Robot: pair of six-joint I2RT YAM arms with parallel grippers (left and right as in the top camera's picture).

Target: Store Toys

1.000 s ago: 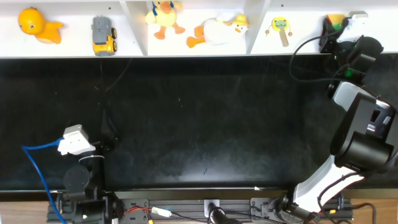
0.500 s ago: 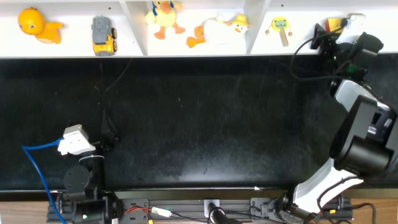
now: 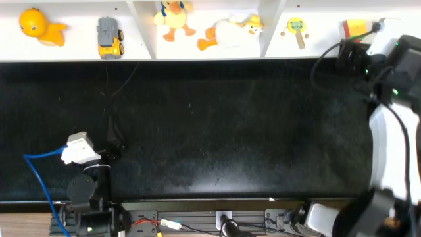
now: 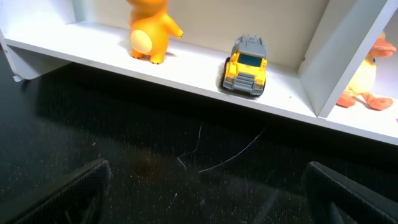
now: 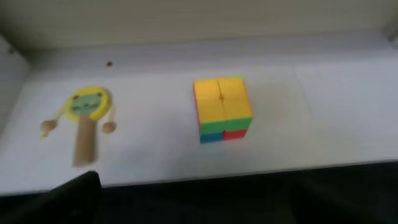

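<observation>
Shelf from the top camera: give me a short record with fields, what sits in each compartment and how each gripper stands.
Left compartment: orange dinosaur, toy truck
Middle compartment: yellow plush duck, white plush duck
Right compartment: rattle drum, colour cube, standing free
Left gripper: open, low over the black table, facing the truck
Right gripper: open, in front of the cube, not touching it
</observation>
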